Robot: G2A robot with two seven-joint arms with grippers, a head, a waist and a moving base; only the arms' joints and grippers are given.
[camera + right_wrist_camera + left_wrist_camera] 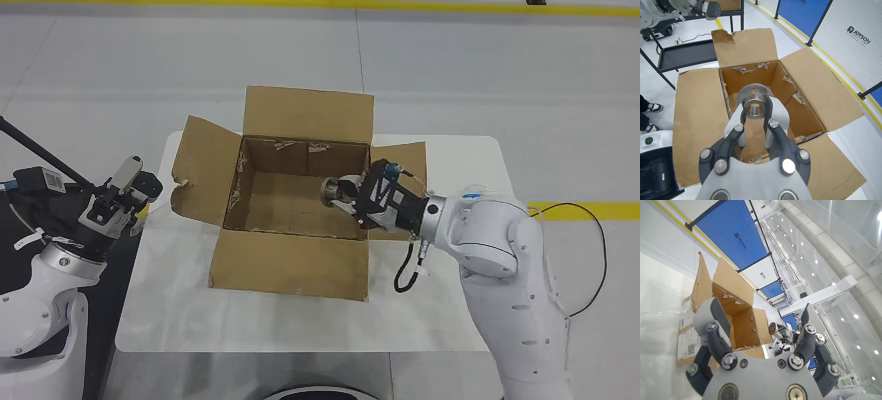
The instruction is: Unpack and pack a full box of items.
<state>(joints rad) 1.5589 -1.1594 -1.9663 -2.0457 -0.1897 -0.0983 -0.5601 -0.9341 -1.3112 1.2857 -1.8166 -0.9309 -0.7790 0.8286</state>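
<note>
In the top view, an open cardboard box [290,205] sits mid-frame on the white table [450,300], its four flaps folded outward and its plain brown floor in sight. The right gripper [345,195] hangs over the opening just inside the box's right wall, pinching a metal flange [330,190]. At the frame's left, off the table's edge, sits the left gripper [135,180]. In the left wrist view, the left gripper [762,317] is spread wide and holds nothing. Beyond it are the box [742,325] and, farther off, the flange [773,328]. In the right wrist view, the right gripper [755,109] clamps its black pads [769,108] on either side of the flange's thick hollow hub. The flange [753,92] is silvery, with a round disc pierced by a small hole, and it hangs above the box floor. The box [804,117] is corrugated, its rim ragged with torn paper.
</note>
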